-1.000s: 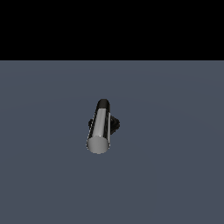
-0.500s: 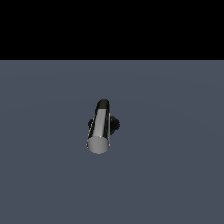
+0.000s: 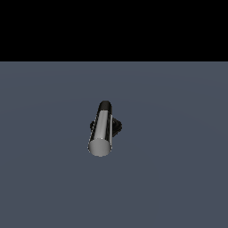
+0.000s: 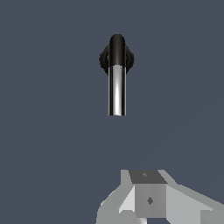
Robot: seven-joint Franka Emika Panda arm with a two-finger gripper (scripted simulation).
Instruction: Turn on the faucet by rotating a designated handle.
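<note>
The faucet [image 3: 105,127] stands on the grey floor in the middle of the exterior view. Its handle [image 3: 102,129] is a shiny silver bar whose flat end faces the camera, and a black elbow [image 3: 105,105] caps its far end. The black round base [image 3: 117,126] peeks out behind it. In the wrist view the handle [image 4: 117,89] hangs from the black elbow [image 4: 117,46] over the base [image 4: 104,59]. My gripper [image 4: 148,199] shows as white boxy parts at the frame's edge, well apart from the handle and touching nothing. Its grey fingertips are closed together.
A flat dark grey floor [image 3: 178,178] surrounds the faucet. A black background fills the upper part of the exterior view. The arm does not show in the exterior view.
</note>
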